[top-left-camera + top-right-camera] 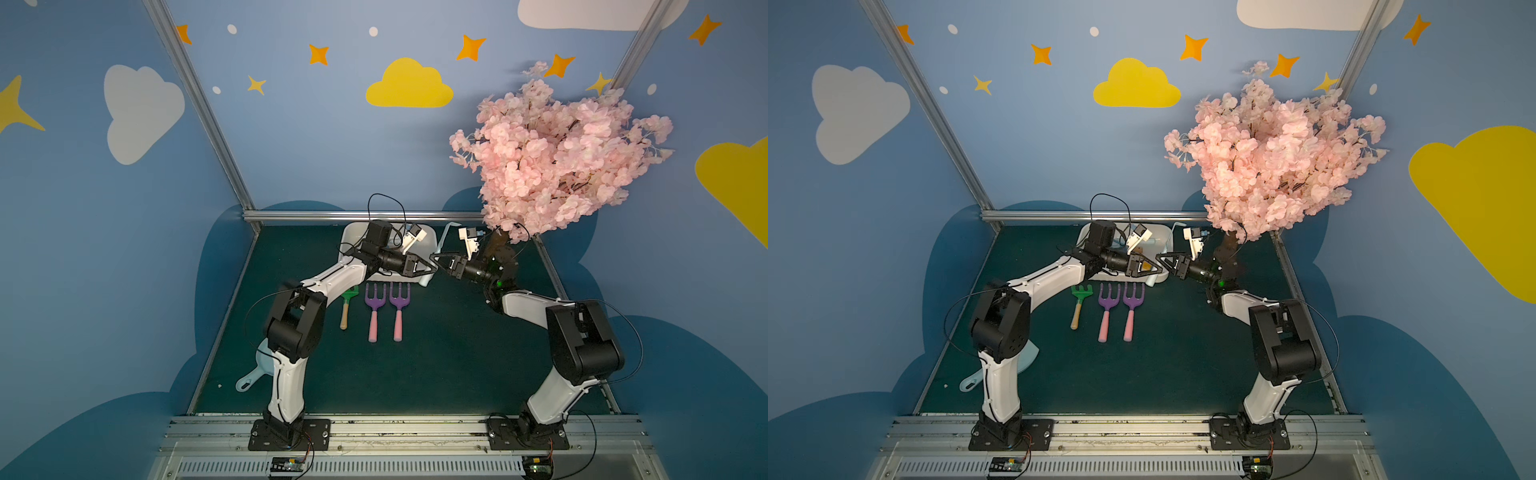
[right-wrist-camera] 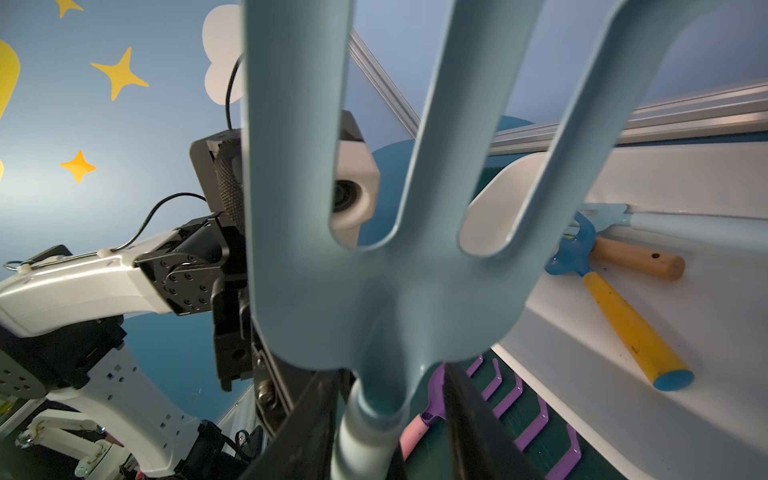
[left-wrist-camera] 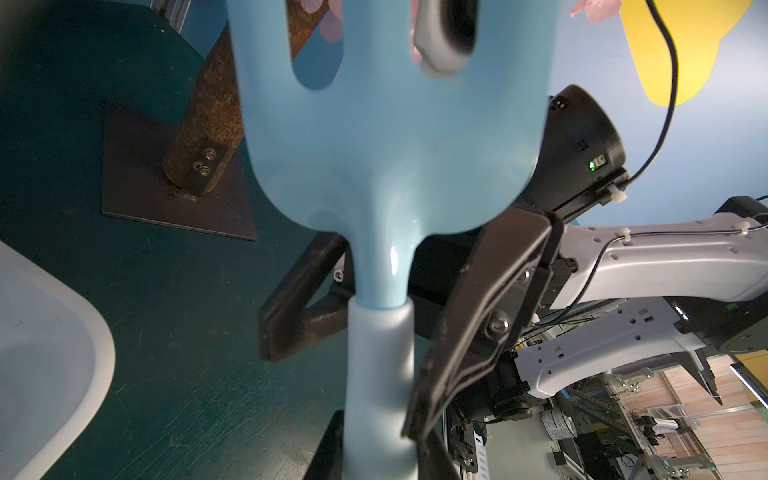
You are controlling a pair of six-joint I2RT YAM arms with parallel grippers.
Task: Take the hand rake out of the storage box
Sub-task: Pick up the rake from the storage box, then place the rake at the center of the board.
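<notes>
Closest to both wrist cameras is the pale blue hand rake (image 3: pixel 390 166), its three prongs running off the top of each frame. In both top views it sits at centre frame, out of the storage box (image 1: pixel 348 239) and just beside its right edge, over the green mat (image 1: pixel 436 353). The left gripper (image 1: pixel 430 269) is clamped on the rake's handle. The right gripper (image 1: pixel 437 261) faces it, jaws parted on either side of the handle with gaps showing. Inside the box lie a yellow-handled blue tool (image 2: pixel 623 316) and a wooden handle (image 2: pixel 640 259). Below the box, two purple forks (image 1: pixel 374 307) and a green rake (image 1: pixel 345 313) lie on the mat.
</notes>
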